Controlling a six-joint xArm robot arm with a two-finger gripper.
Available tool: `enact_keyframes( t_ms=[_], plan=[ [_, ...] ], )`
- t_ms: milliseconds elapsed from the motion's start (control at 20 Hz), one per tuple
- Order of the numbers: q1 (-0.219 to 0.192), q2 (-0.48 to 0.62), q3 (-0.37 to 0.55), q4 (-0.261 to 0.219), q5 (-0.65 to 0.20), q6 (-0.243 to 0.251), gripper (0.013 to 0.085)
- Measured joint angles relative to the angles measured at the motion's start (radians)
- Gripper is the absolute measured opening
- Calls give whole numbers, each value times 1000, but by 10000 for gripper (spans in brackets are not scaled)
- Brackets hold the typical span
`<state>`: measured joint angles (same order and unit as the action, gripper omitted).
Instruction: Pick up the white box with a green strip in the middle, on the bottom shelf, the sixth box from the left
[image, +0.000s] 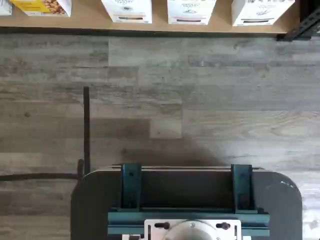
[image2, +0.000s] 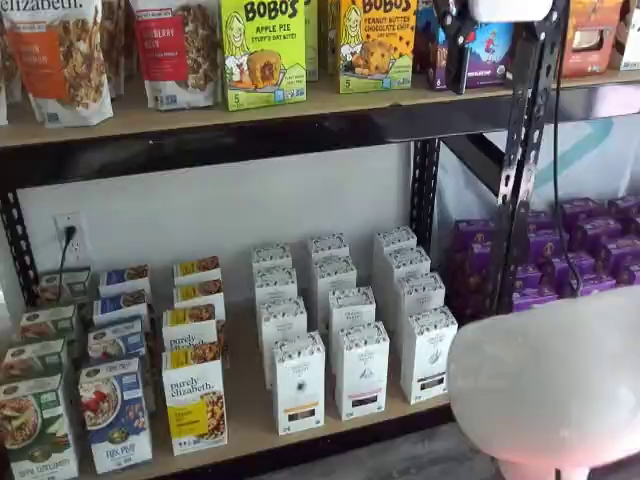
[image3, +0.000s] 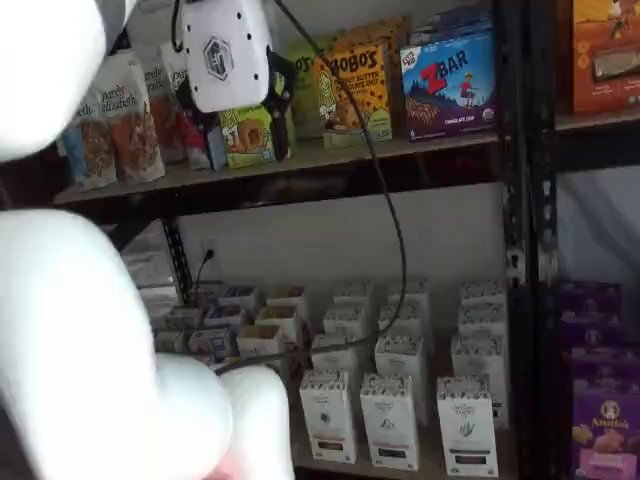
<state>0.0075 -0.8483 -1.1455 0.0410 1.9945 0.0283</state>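
Observation:
The white box (image2: 428, 352) stands at the front of the rightmost row of white cartons on the bottom shelf (image2: 250, 425), also seen in a shelf view (image3: 467, 425) on the shelf board (image3: 432, 466). In the wrist view its lower front (image: 260, 11) shows on the tan board (image: 85, 22). My gripper (image3: 238, 145) hangs high, level with the top shelf's goods and far above the white box. Its two black fingers stand apart with nothing between them. In a shelf view the gripper (image2: 458, 70) shows only as dark fingers under the white body.
Two more white front boxes (image2: 362, 368) (image2: 298, 380) and a yellow-labelled box (image2: 195, 400) stand left of the target. Purple boxes (image2: 580, 250) fill the right bay behind a black upright (image2: 520, 180). A white arm link (image2: 550, 380) (image3: 70, 330) blocks the foreground. A cable (image3: 395, 220) hangs down.

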Motion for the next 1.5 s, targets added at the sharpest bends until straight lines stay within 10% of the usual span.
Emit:
enact_keyframes(
  t_ms=[450,1500],
  plan=[
    [101,-25,48,-122,-46,56,850],
    [-100,-98,580,-139,-571,-93,850]
  ],
)
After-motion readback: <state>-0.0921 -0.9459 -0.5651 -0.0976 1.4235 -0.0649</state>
